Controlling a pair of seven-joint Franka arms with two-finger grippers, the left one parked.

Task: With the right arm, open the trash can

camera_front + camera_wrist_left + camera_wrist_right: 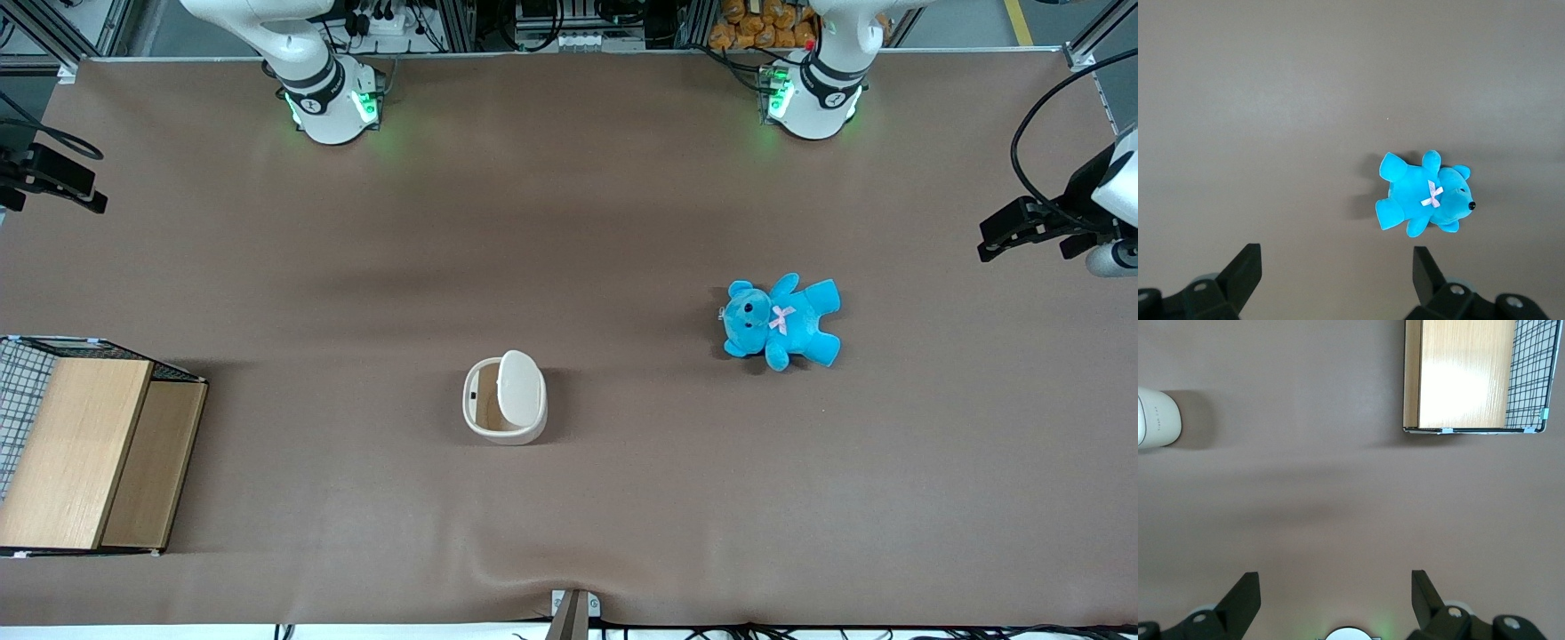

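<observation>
- The small cream-white rounded-square plastic trash can stands mid-counter, its smooth lid tipped up, tan inside showing.
- The right arm's black two-finger gripper hovers above the bare brown counter, jaws spread wide, holding nothing, well apart from the can.
- A blue plush teddy bear lies toward the parked arm's end.

The right arm's hand shows in the right wrist view only as two spread finger stubs, its body cut off by the picture's edge; in the front view it sits at the working arm's end of the bench, partly cropped. The trash can is sliced by the frame edge in the wrist view, and in the front view its raised lid hides part of the opening. The wooden box runs off the picture's edge.
</observation>
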